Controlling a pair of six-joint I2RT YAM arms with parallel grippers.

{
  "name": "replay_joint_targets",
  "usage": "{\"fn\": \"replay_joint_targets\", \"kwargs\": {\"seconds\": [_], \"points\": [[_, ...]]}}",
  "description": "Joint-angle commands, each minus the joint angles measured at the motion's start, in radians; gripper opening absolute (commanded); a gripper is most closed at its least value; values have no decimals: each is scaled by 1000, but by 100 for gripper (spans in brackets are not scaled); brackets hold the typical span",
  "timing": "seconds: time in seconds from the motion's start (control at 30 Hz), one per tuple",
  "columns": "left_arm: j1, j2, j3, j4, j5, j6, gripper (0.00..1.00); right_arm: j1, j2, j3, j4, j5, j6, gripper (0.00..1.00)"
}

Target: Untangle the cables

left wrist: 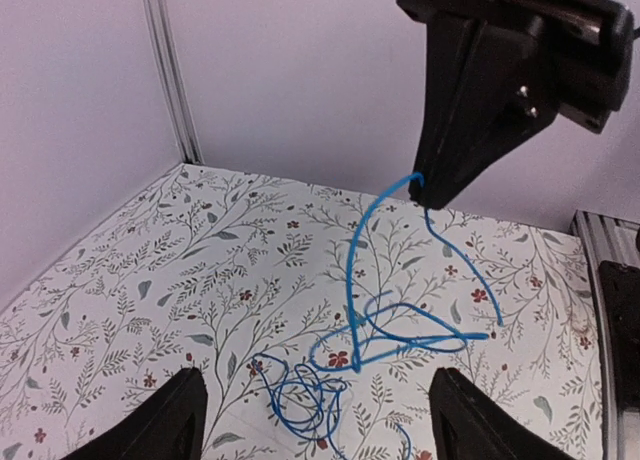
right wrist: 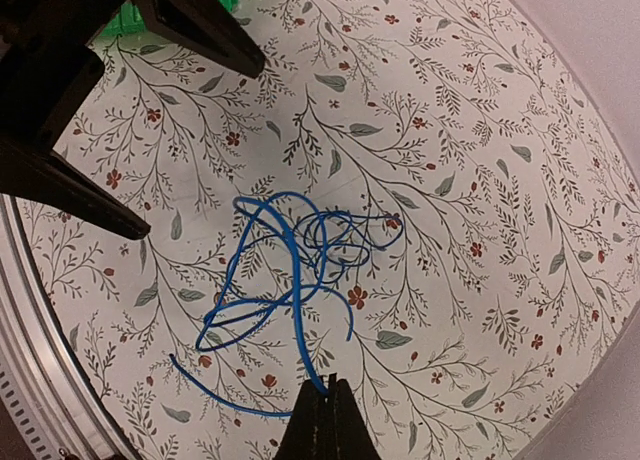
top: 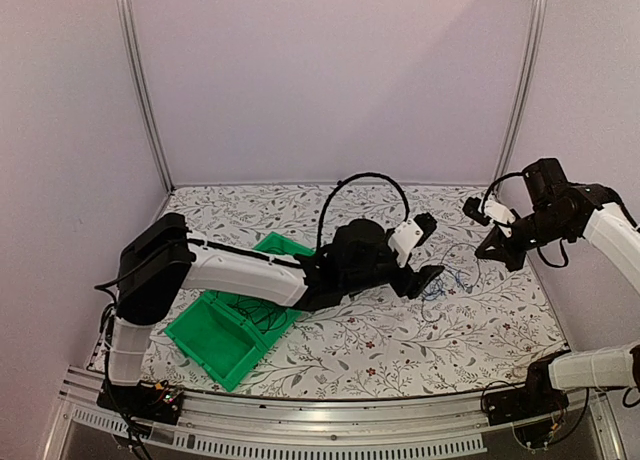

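The blue cable (right wrist: 290,250) lies in a loose tangle on the flowered table, with one strand rising from it. My right gripper (right wrist: 325,398) is shut on that strand and holds it above the table. It shows in the top view (top: 495,248) and the left wrist view (left wrist: 422,183). My left gripper (left wrist: 320,425) is open and empty, its jaws spread wide just short of the blue tangle (left wrist: 300,400). In the top view it (top: 435,247) hovers left of the cable (top: 440,283). Thin black cables (top: 252,315) lie in the green bin.
A green bin (top: 215,345) sits at the near left beside the left arm, its far end behind the arm. White walls and metal posts (left wrist: 170,70) close the back. A rail runs along the table's front edge.
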Motion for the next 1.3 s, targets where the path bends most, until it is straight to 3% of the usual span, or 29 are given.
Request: {"fn": "replay_joint_targets", "kwargs": {"seconds": [0.0, 0.3, 0.4, 0.53, 0.6, 0.77, 1.27], "points": [[-8, 13, 47, 117, -82, -13, 78, 17, 8, 52, -34, -68, 9, 0], [-7, 70, 124, 120, 25, -63, 67, 58, 21, 70, -30, -110, 33, 0], [1, 103, 179, 80, -12, -105, 53, 63, 21, 87, -45, -145, 27, 0], [33, 147, 214, 65, -42, -208, 17, 64, 21, 151, -95, -233, 9, 0], [60, 174, 217, 72, -31, -279, 9, 64, 23, 191, -131, -285, -2, 0], [115, 248, 213, 72, 25, -400, 6, 60, 40, 305, -183, -402, -18, 0], [122, 279, 114, 53, 32, -421, 0, 6, 151, 750, -217, -622, 3, 0]]}}
